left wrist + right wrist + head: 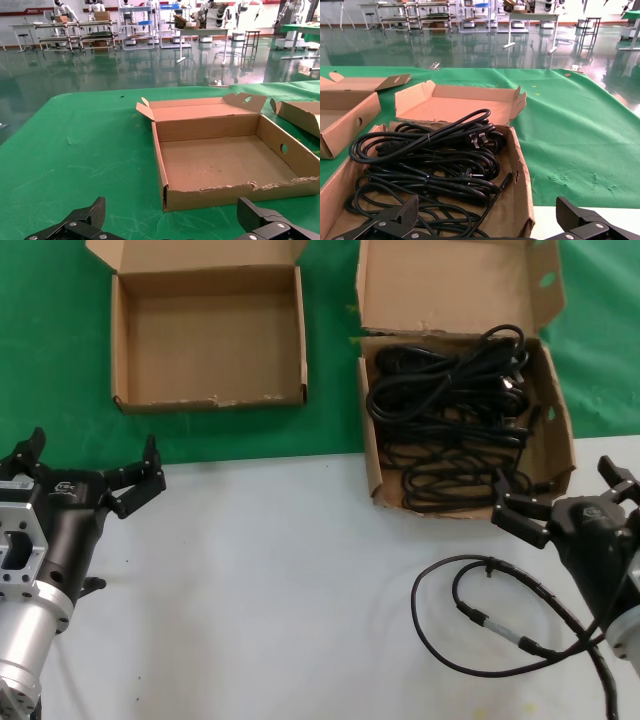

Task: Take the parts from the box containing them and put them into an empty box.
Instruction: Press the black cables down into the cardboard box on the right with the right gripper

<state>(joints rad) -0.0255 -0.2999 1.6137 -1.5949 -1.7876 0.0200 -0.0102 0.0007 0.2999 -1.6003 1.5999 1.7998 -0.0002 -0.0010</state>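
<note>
Meanwhile, right gripper (568,506) open-fingered beside the parts (450,405), left gripper (92,461) idle.

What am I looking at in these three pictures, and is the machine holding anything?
This is a two-armed robot at a table. The head view looks down from its head; the other two come from cameras on its wrists. Its left gripper and right gripper are black claws, both open and holding nothing. On the green cloth sit two brown cardboard boxes: the shallow empty box ahead of the left gripper, and the box with a tall lid flap, full of coiled black power cords, ahead of the right gripper. A thin black wire with a silver connector lies on the white tabletop near the right arm.
</note>
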